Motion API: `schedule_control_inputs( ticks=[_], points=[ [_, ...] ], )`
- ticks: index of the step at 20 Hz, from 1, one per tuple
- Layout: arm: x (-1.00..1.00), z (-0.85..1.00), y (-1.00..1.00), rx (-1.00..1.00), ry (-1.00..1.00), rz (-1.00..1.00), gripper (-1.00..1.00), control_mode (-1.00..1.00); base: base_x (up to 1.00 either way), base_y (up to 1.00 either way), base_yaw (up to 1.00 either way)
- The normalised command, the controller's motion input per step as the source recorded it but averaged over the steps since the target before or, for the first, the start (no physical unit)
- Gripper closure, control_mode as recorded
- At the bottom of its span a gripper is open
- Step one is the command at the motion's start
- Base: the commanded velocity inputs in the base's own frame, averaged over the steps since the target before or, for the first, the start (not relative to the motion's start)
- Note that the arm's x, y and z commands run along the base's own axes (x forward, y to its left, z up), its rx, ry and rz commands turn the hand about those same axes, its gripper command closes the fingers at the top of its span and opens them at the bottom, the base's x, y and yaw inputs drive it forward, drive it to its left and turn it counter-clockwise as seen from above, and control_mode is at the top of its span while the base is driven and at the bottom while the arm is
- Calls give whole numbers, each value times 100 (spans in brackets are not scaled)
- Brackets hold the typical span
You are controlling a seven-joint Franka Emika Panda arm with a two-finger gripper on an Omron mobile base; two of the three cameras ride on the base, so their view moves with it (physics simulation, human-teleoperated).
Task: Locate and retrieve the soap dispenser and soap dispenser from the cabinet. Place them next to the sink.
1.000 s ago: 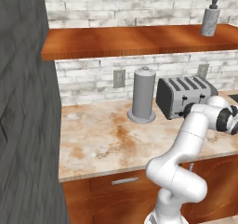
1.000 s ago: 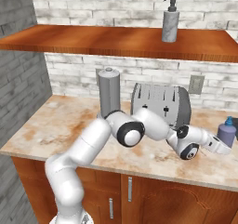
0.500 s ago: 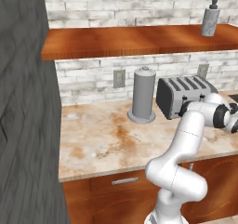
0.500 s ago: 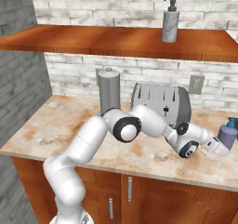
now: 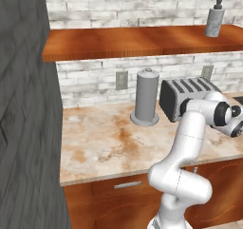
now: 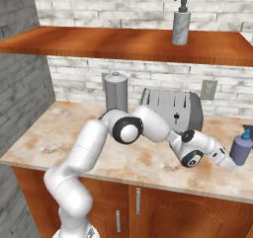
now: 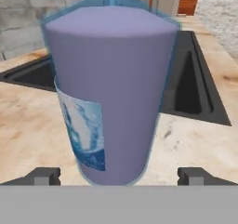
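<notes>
So you've got two soap dispensers here, and they're well apart. The blue-purple soap dispenser (image 6: 241, 149) stands upright on the table (image 6: 64, 133) at the far right of the right base view, pump on top, long axis straight up. The speckled grey soap dispenser (image 6: 181, 23) is upright too, up on the cabinet (image 6: 99, 43) shelf board, black pump at the top with its spout pointing left in that view. The left base view gives you the grey one (image 5: 215, 19) near the right end of the shelf (image 5: 118, 42).

The hand view gives you what the base cameras can't: the claw (image 7: 119, 175) is right up against the blue-purple bottle (image 7: 109, 88). You see one finger tip (image 7: 44, 175) on each side of the bottle's base, spread apart with the bottle sitting between them and not pinched. The pale label with the blue picture faces the camera, low and left on the bottle. Behind the bottle you can see the dark sink (image 7: 197, 86) basin, just beside it.

In the right base view the claw (image 6: 228, 162) reaches low along the table and sits just next to the bottle.

Other stuff, one of each: a tall plain grey cylinder (image 5: 146, 96) with a round base, a toaster (image 5: 187, 95) beside it, both on the table.
</notes>
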Motion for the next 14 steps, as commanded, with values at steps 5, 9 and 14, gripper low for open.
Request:
schedule_control_inputs(
  ticks=[5,9,14],
  points=[
    [-20,34,60,18,0,2,-100,-100,0,0,0],
    [-30,54,47,23,0,5,-100,-100,0,0,0],
    [-47,42,28,21,-2,12,-100,-100,0,0,0]
  ],
)
